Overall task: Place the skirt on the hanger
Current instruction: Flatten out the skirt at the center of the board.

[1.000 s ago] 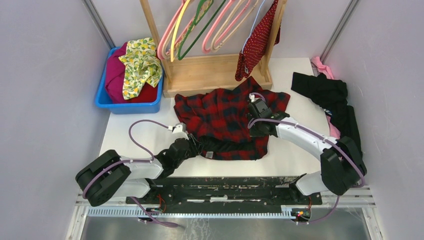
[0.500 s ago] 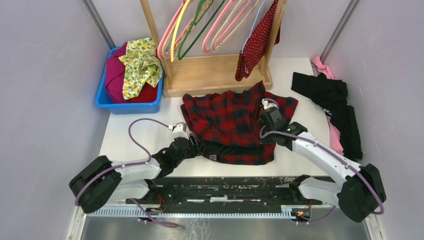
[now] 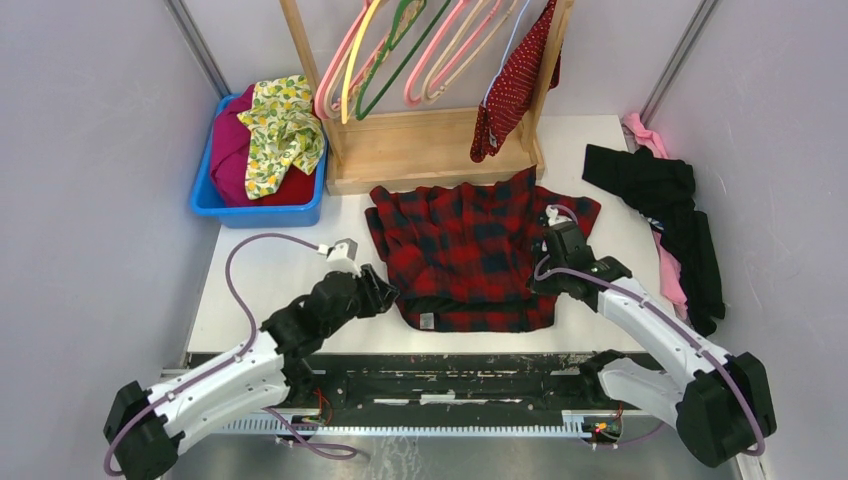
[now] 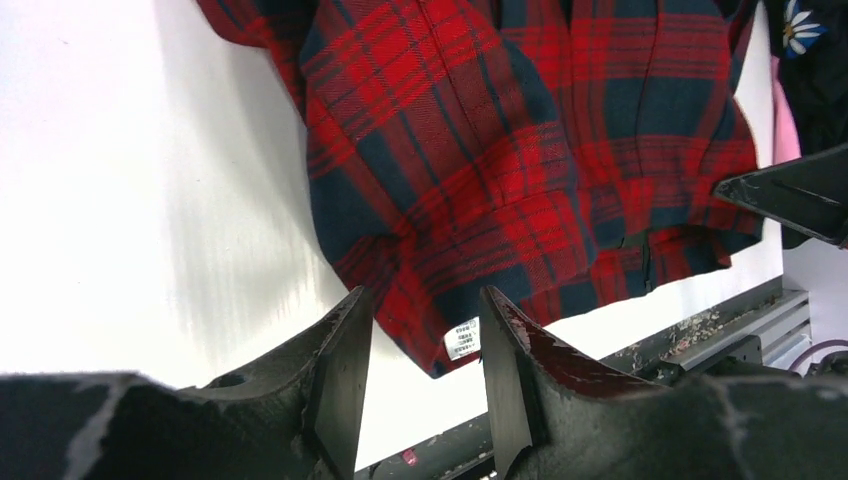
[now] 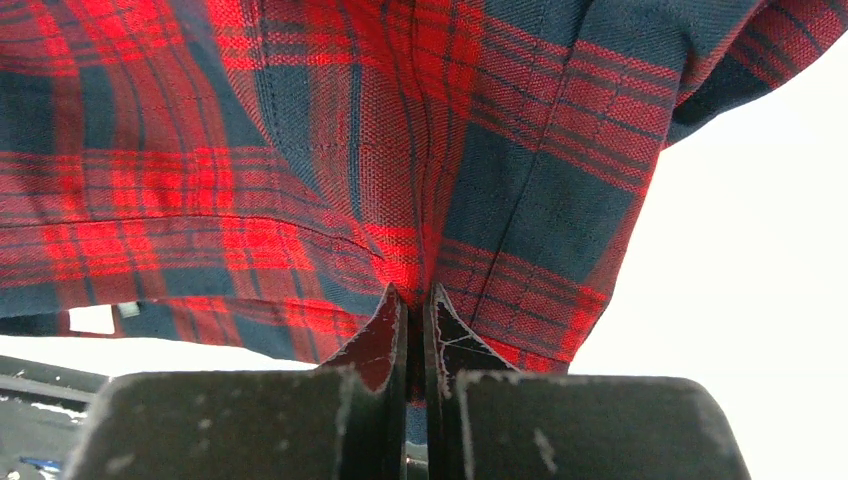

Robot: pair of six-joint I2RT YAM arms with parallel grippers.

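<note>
Hanging at the right end of the wooden rack (image 3: 430,150), a red dotted garment droops from the thin hanger (image 3: 506,48), its lower end reaching the rack's base. Pink, yellow and green hangers (image 3: 400,50) hang from the same rail to its left.

Left of the rack sits a blue bin (image 3: 210,200). Inside it are a magenta cloth (image 3: 232,150) and, lying on top of that, a lemon-print cloth (image 3: 280,125).

A plaid garment (image 3: 460,250) lies spread on the table (image 3: 270,270) in front of the rack. The right claw (image 3: 548,272) is pinched tight on a fold near the garment's right edge, and its wrist view shows the fingers (image 5: 385,335) almost meeting with cloth between them. The left claw (image 4: 420,310) stands wide and holds nothing. It sits just off the garment's near left corner, beside the white label (image 4: 460,340).

A black garment (image 3: 660,200) lies at the table's right side, with some pink cloth (image 3: 665,265) under it.
</note>
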